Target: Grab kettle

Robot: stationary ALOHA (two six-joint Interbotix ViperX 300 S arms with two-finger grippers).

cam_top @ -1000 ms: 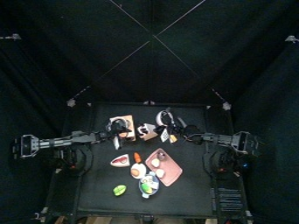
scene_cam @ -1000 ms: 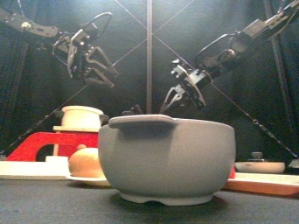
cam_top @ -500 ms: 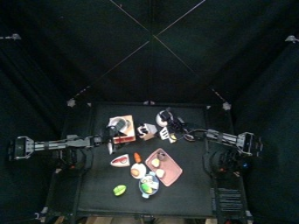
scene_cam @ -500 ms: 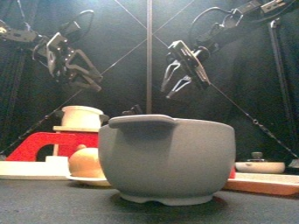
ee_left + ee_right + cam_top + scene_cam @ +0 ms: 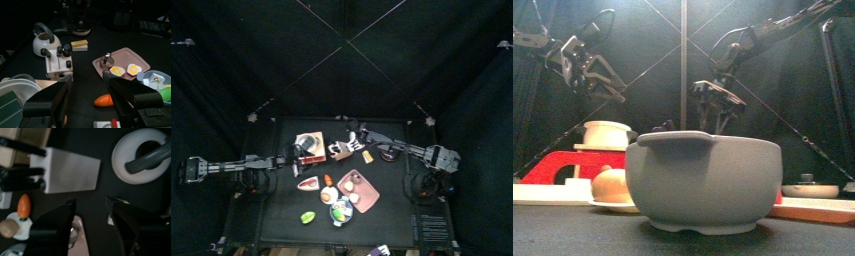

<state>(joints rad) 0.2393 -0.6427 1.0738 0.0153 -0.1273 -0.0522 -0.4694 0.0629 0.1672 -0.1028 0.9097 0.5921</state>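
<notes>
The kettle (image 5: 142, 154) is white and round with a curved grey handle; in the left wrist view the kettle (image 5: 44, 42) stands at the back of the table beside a white block. From above, the kettle (image 5: 341, 151) lies just under my right gripper (image 5: 349, 143). That right gripper (image 5: 90, 203) hovers over it, open, with nothing between its jaws. In the front view the right gripper (image 5: 714, 100) hangs in mid-air with fingers spread. My left gripper (image 5: 90, 82) is open and held high at the left (image 5: 593, 70).
A white block (image 5: 67, 170) holding dark items stands next to the kettle. A pink tray (image 5: 127, 57) carries eggs, with a carrot (image 5: 103, 100) and a blue bowl (image 5: 157, 80) nearby. The bowl stands close to the front camera.
My right gripper has opened wide and shifted a little near the kettle, rising and then dropping. The left arm drew back a little to the left.
</notes>
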